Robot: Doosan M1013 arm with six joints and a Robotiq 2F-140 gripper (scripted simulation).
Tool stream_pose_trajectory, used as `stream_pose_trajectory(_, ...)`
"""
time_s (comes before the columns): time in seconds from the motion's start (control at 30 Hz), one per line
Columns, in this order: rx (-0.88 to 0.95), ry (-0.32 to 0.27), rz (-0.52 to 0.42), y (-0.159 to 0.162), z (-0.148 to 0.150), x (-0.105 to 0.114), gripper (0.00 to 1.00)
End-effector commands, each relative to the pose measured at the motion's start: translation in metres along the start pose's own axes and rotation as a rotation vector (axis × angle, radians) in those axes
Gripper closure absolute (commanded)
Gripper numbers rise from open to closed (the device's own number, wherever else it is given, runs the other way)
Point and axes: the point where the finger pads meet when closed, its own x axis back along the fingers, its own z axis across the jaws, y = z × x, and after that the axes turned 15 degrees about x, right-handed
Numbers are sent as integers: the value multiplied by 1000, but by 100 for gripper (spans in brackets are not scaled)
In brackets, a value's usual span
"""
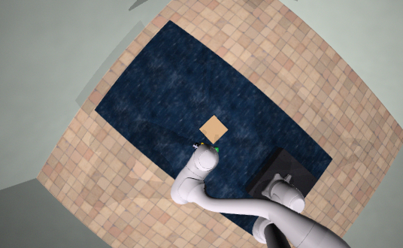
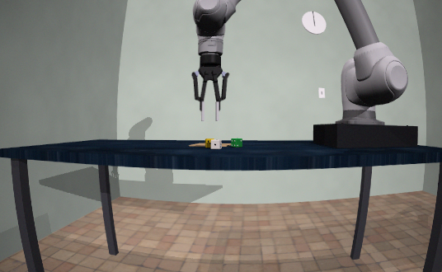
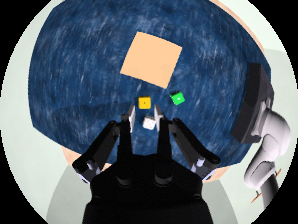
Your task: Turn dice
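Observation:
The gripper [image 2: 209, 119] [image 3: 145, 111] is empty and partly open, fingers pointing down, well above the table over the white and yellow dice. The tan square mat [image 1: 213, 128] [image 2: 195, 145] [image 3: 151, 60] lies flat. All three dice lie off the mat on the table, near its edge. The yellow die [image 2: 208, 143] [image 3: 144, 103] shows one pip on top, as does the green die [image 1: 216, 149] [image 2: 237, 143] [image 3: 178, 98]. The white die [image 2: 215, 144] [image 3: 149, 123] shows several pips on top, too small to count surely. In the top view the arm hides most of the dice.
The dark blue table [image 1: 162, 83] [image 2: 103, 149] [image 3: 75, 65] bears the dice and the mat. The black base block [image 1: 259, 176] [image 2: 364, 137] [image 3: 250, 100] of the arm stands on the right. The green die stands apart from the other two.

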Motion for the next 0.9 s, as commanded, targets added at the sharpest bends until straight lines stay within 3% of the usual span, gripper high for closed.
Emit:
stream_pose_trajectory(0.0, 0, 0, 0, 0, 0, 0, 72)
stream_pose_trajectory(0.87, 0, 0, 0, 0, 0, -3, 72)
